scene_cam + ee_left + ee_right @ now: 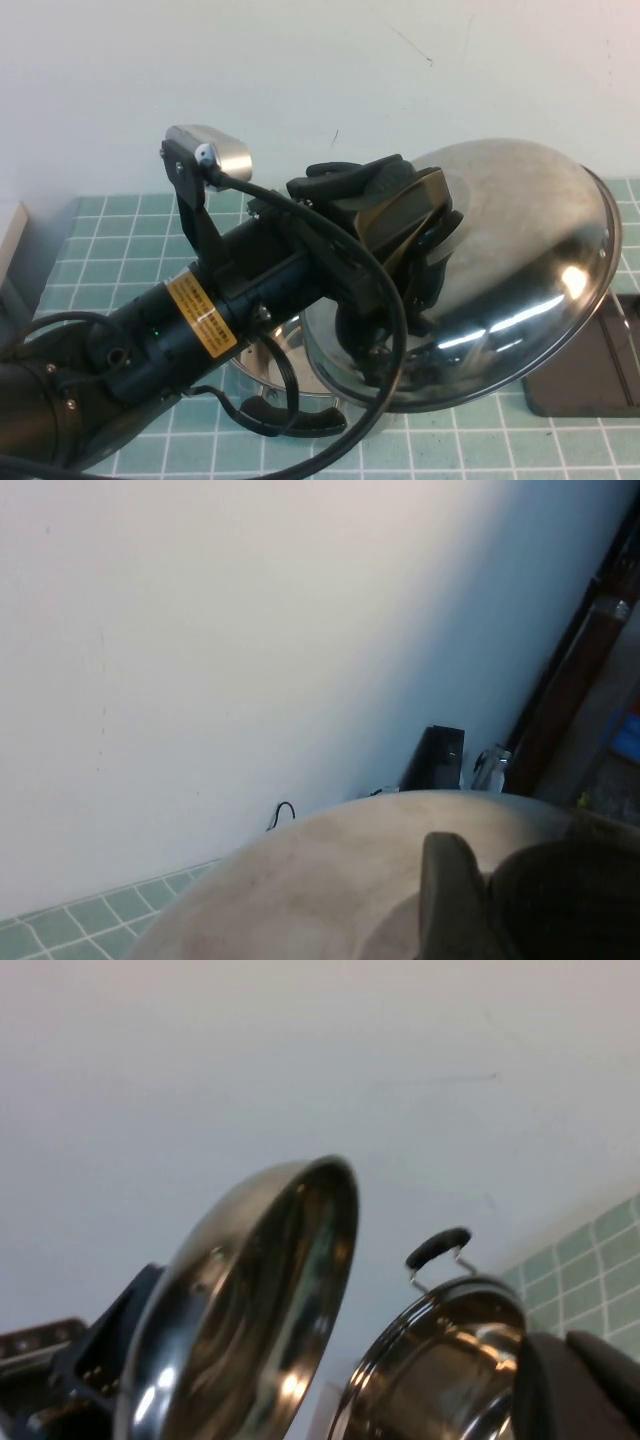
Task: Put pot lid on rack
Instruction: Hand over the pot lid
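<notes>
My left gripper (415, 250) is shut on the black knob of the pot lid (510, 270) and holds the shiny domed lid tilted in the air, above and to the right of the steel pot (285, 350). In the left wrist view a finger (450, 885) presses against the dark knob (570, 900) on the lid's dome (320, 890). The rack (590, 375), a dark tray, lies at the right edge, partly under the lid's rim; its wire frame is hidden. The right wrist view shows the lid's underside (250, 1310) beside the pot (440, 1360). My right gripper (560, 1350) is shut, empty, outside the high view.
The pot stands on the green tiled mat (120, 240) and has black handles (290, 418). My left arm and its cable (390, 340) cover the table's middle. A plain wall (300, 70) stands behind. A pale object (10, 235) is at the left edge.
</notes>
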